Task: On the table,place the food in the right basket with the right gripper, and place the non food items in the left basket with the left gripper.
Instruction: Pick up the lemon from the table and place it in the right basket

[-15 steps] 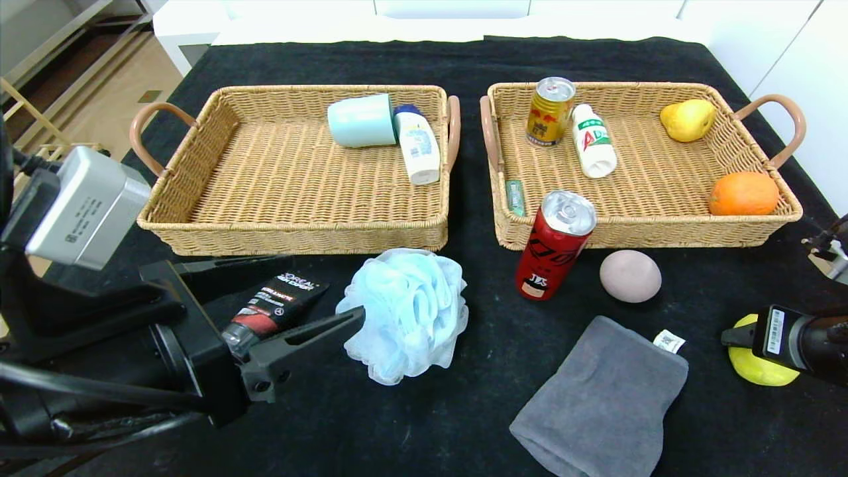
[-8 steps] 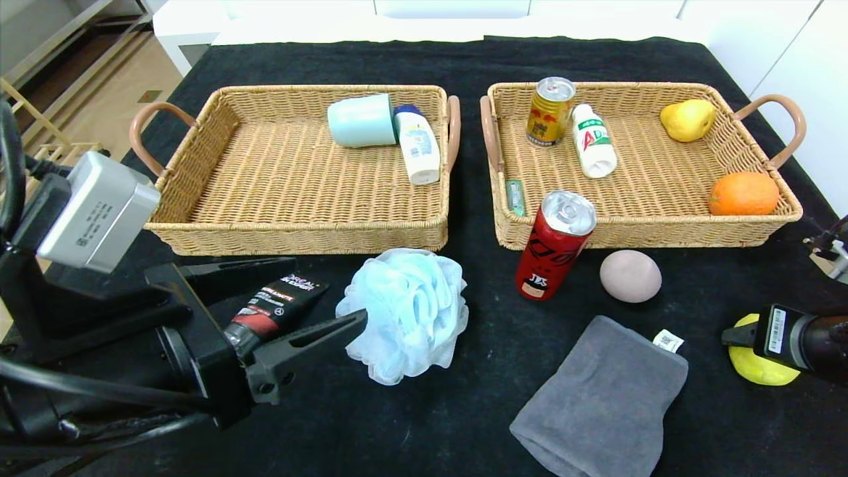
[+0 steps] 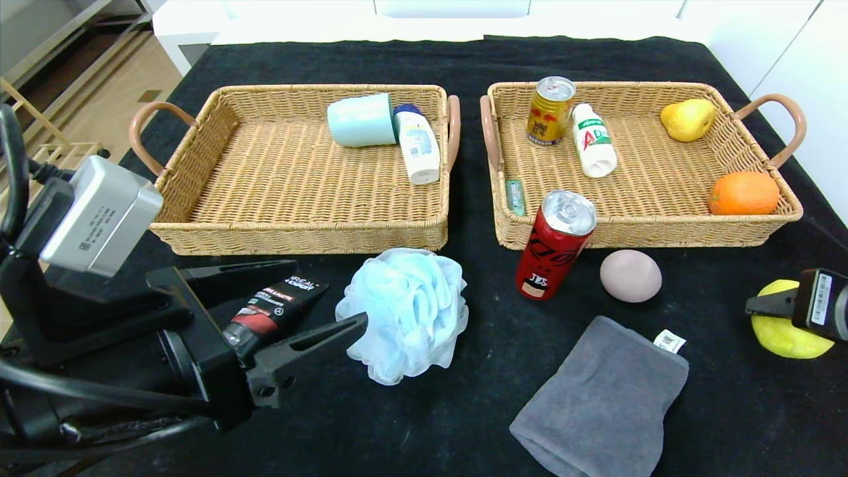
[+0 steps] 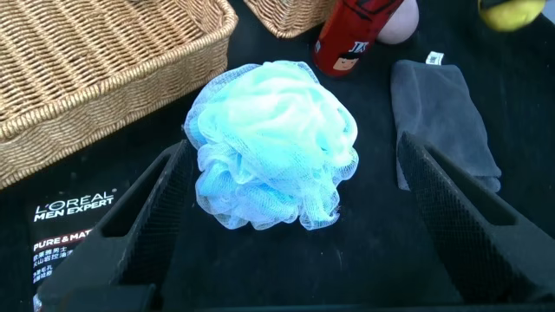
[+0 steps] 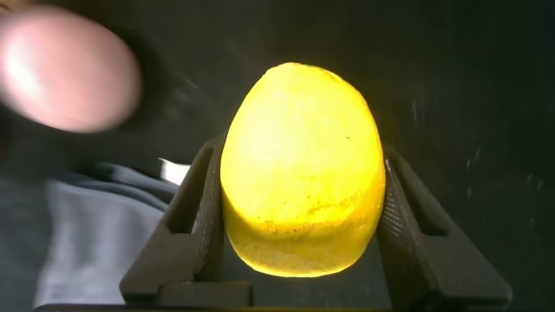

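Note:
My right gripper is at the table's right edge, shut on a yellow lemon. The right wrist view shows the lemon clamped between both fingers of that gripper, above the black cloth. My left gripper is open at the front left. Its fingers reach either side of a light blue bath pouf, which fills the gap in the left wrist view. A black L'Oreal tube lies under the left gripper. The left basket and right basket stand behind.
A red can, a pink egg-shaped thing and a grey cloth lie in front of the right basket. The left basket holds a cyan cup and a white bottle. The right basket holds a can, fruit and a bottle.
My right gripper has moved up and to the right with the lemon in it. My left gripper has crept slightly toward the bath pouf, still open.

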